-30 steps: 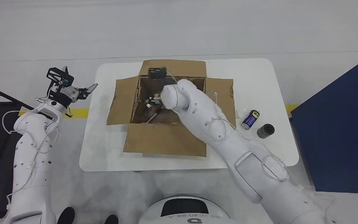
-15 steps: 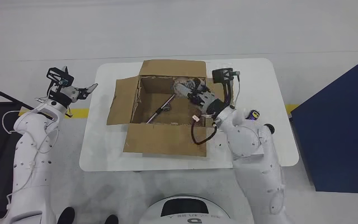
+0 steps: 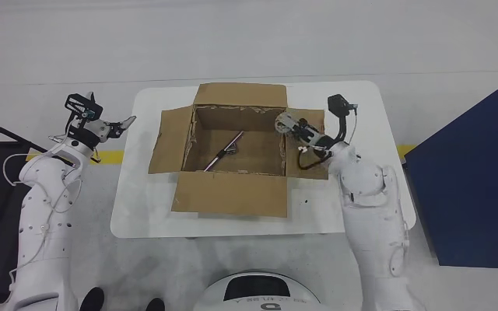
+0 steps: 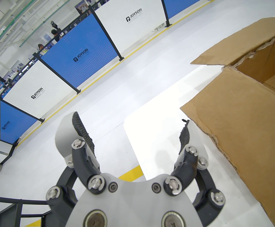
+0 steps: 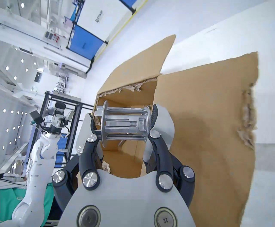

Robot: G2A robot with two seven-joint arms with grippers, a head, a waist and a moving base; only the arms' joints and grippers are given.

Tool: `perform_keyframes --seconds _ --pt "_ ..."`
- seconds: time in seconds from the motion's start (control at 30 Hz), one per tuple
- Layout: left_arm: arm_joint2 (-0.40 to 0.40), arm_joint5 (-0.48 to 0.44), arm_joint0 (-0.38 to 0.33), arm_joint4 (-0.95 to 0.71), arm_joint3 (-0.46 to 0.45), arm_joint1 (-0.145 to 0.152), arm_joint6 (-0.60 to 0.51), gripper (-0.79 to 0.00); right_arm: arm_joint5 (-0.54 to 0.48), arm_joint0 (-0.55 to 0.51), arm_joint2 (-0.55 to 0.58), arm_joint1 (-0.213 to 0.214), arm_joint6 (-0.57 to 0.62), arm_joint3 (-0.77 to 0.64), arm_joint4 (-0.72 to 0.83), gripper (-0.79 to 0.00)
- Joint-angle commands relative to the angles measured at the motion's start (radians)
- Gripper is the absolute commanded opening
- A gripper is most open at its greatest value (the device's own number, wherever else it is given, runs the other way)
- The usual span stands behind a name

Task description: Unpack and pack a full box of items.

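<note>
Over the right wall of the cardboard box (image 3: 226, 198), the right jaws pinch a ribbed metal cylinder (image 5: 124, 126) by its two ends, crosswise between the tips. Far left, just off the desk (image 3: 350, 101), the left jaws hang spread wide. Inside the box lies a slim metal rod (image 3: 224, 152).

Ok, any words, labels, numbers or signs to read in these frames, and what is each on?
Partition panels behind, left wrist view: one brand logo word repeated on each white and blue panel; brand name, so not quoted.
Far white panel, right wrist view: small dark print, too small to read.
Cardboard box: no print on the faces showing.
Ribbed metal cylinder in the right gripper: no readable marking.
</note>
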Motion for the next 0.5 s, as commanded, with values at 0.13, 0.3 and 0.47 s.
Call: perform_keyframes --seconds 0.13,0.3,0.47 --pt "0.0 0.0 0.0 0.0 0.0 0.0 0.0 0.0 0.027 0.085 -0.023 0.005 0.019 0.105 0.021 -0.785" --pt "0.0 0.0 0.0 0.0 0.0 0.0 0.0 0.0 0.013 0.088 -0.028 0.012 0.006 0.094 0.019 -0.785" --pt "0.0 0.0 0.0 0.0 0.0 0.0 0.0 0.0 -0.007 0.003 0.049 0.025 -0.036 0.008 0.079 -0.785"
